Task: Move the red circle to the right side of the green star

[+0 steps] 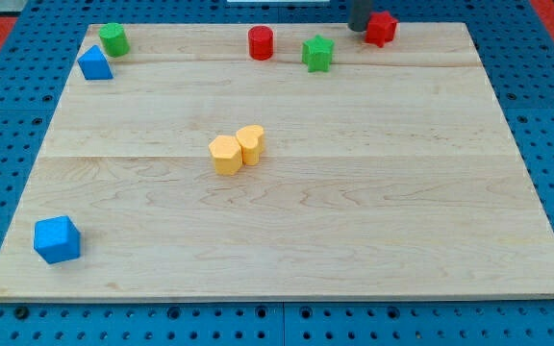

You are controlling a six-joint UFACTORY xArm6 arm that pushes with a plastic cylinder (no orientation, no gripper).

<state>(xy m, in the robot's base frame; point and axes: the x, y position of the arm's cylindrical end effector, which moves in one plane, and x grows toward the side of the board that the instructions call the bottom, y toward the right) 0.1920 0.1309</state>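
The red circle (261,42) stands near the view's top edge of the wooden board (287,231), just left of the green star (317,53), with a small gap between them. My tip (360,29) shows as a dark rod end at the view's top, right of the green star and touching or almost touching the left side of another red block (382,27). The tip is well to the right of the red circle, with the green star between them.
A green circle (113,38) and a blue triangle (94,63) sit at the top left corner. Two yellow blocks (236,150) touch each other near the board's middle. A blue cube-like block (57,239) sits at the bottom left.
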